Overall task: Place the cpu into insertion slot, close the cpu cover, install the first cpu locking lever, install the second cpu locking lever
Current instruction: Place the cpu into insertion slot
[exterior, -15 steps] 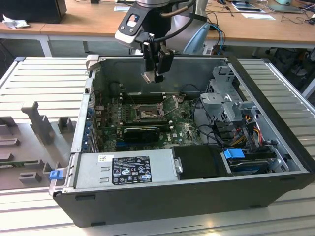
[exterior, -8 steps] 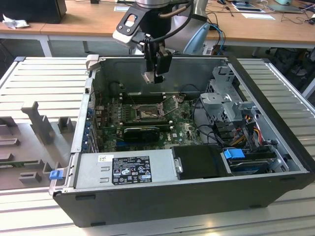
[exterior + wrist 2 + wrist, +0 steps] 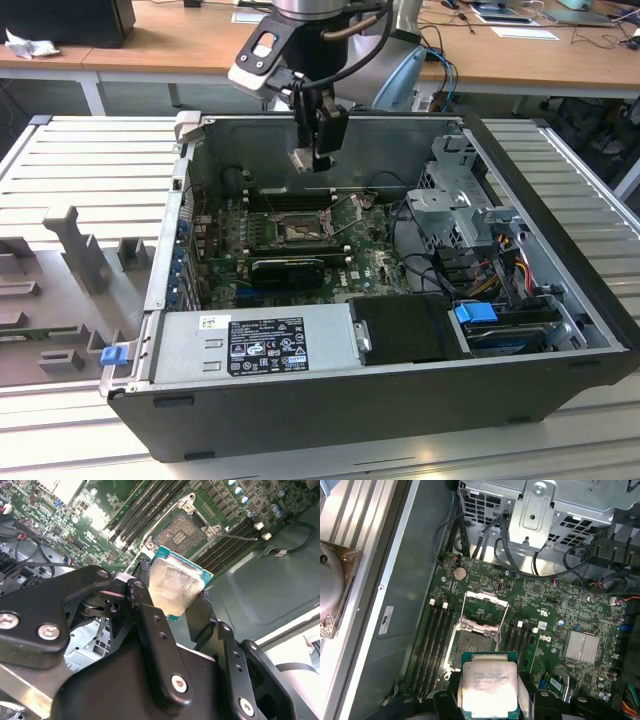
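Observation:
My gripper (image 3: 314, 150) hangs over the open computer case, shut on the cpu (image 3: 302, 161). In both wrist views the cpu (image 3: 176, 582) (image 3: 488, 686) shows its pale silver top and green edge, clamped between the black fingers (image 3: 144, 587). The chip is in the air, well above the board. Below it lies the insertion slot (image 3: 474, 642) (image 3: 179, 531) (image 3: 298, 233) with its pin field bare. The cpu cover (image 3: 487, 595) is swung up off the slot on its hinge. A thin wire lever (image 3: 235, 537) stands loose beside the slot.
Long black memory slots (image 3: 436, 640) flank the socket on both sides. A metal drive cage (image 3: 455, 200) and cable bundles fill the exterior view's right of the case. The power supply (image 3: 262, 340) sits along the near wall. A grey fixture (image 3: 75, 250) stands on the table outside.

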